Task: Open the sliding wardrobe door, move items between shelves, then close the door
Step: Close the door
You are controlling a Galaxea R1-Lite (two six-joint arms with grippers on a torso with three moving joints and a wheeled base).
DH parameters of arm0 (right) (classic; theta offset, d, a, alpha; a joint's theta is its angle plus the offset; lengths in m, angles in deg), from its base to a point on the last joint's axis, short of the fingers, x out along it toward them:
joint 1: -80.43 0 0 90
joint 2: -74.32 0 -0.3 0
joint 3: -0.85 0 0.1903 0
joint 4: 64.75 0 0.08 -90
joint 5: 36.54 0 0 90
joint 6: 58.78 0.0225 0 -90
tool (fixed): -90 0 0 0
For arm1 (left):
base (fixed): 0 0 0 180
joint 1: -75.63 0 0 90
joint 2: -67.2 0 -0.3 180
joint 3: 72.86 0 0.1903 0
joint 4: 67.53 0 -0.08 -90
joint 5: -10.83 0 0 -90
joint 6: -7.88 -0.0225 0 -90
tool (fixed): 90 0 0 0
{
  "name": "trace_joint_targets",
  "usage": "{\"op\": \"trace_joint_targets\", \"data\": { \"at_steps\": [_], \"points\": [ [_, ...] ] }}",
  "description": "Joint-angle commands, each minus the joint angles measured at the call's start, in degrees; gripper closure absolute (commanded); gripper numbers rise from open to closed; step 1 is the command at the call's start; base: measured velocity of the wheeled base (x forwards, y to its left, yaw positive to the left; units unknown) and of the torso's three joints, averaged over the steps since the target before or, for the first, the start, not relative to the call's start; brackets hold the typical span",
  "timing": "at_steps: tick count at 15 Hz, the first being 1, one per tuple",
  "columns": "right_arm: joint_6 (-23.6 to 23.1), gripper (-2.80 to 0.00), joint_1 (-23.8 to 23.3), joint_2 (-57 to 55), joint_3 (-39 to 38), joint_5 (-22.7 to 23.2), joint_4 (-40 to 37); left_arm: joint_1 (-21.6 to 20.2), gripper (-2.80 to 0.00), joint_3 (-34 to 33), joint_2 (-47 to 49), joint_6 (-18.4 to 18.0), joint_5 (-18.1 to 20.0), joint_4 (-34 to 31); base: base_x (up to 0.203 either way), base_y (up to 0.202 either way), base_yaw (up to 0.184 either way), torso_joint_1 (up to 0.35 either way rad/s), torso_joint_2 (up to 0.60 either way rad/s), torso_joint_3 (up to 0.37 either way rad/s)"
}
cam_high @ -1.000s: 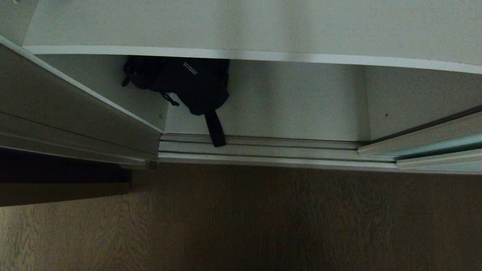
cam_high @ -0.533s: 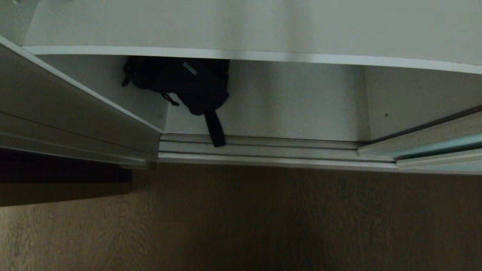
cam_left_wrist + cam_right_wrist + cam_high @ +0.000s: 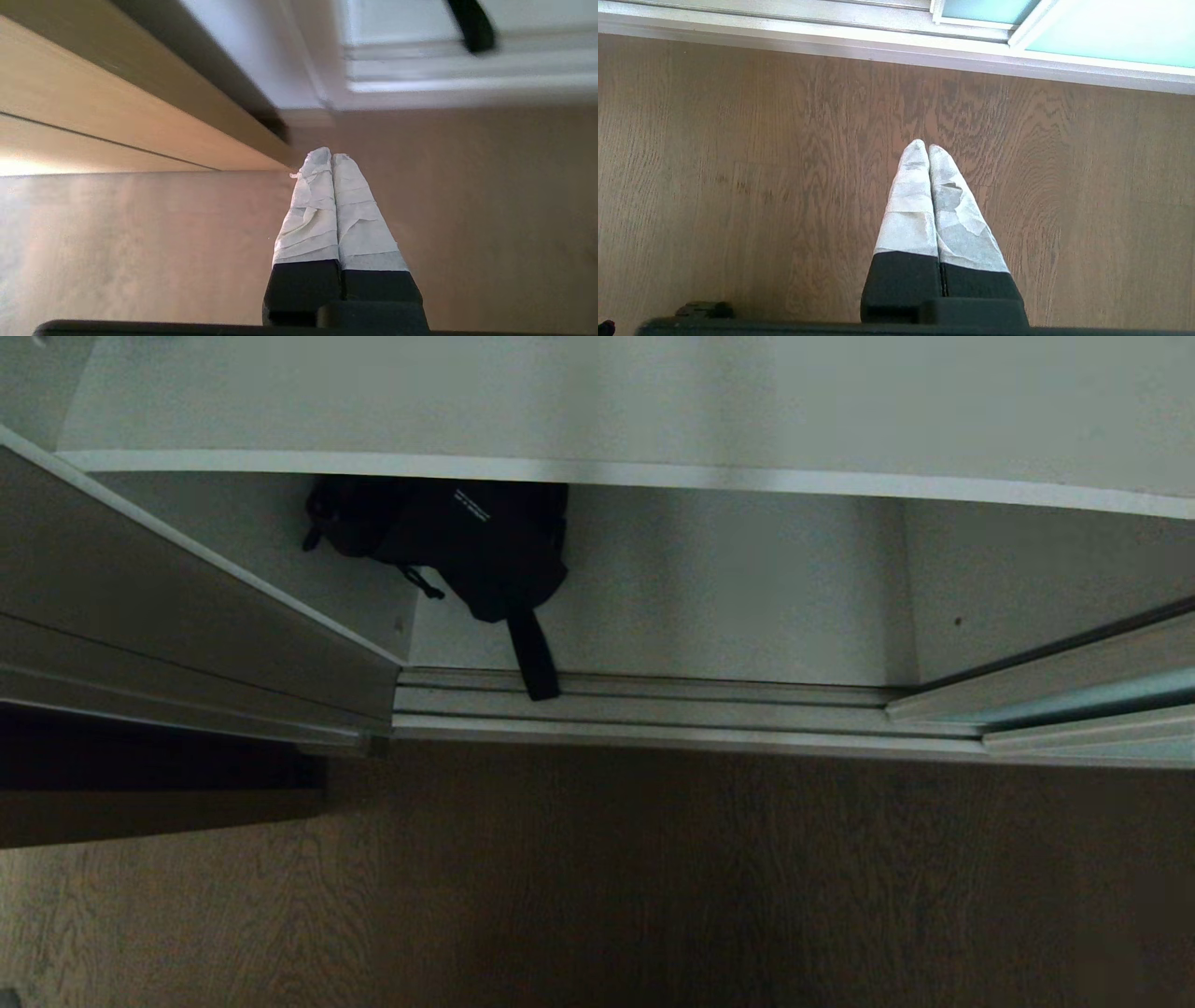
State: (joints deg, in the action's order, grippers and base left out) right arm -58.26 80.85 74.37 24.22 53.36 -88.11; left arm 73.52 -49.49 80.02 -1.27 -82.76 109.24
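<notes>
head view: black strappy bundle on bottom shelf; both fingers together, well apart.

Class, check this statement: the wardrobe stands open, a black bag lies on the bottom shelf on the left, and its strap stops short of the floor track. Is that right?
Not quite. In the head view the black bag does lie on the bottom shelf on the left, but its strap hangs forward over the floor track, not short of it. The wardrobe stands open.
</notes>
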Motion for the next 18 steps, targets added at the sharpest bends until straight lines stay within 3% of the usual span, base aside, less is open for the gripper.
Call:
{"op": "trace_joint_targets", "data": {
  "at_steps": [1, 4, 7, 18],
  "points": [
    [0.0, 0.0, 0.0, 0.1, 0.0, 0.0, 0.0, 0.1, 0.0, 0.0, -9.1, -0.9, 3.8, -7.3, 0.0, 0.0, 0.0, 0.0, 0.0, 0.0],
    [0.0, 0.0, 0.0, 0.1, 0.0, 0.0, 0.0, 1.0, 0.0, 0.2, -12.6, 2.1, 6.3, -21.3, 0.0, 0.0, 0.0, 0.0, 0.0, 0.0],
    [0.0, 0.0, 0.0, 0.1, 0.0, 0.0, 0.0, 1.1, 0.0, 0.0, -12.6, 6.4, 4.5, -20.1, 0.0, 0.0, 0.0, 0.0, 0.0, 0.0],
    [0.0, 0.0, 0.0, 0.1, 0.0, 0.0, 0.0, 1.1, 0.0, 0.0, -12.6, 7.2, 3.7, -20.1, 0.0, 0.0, 0.0, 0.0, 0.0, 0.0]
  ]
}}
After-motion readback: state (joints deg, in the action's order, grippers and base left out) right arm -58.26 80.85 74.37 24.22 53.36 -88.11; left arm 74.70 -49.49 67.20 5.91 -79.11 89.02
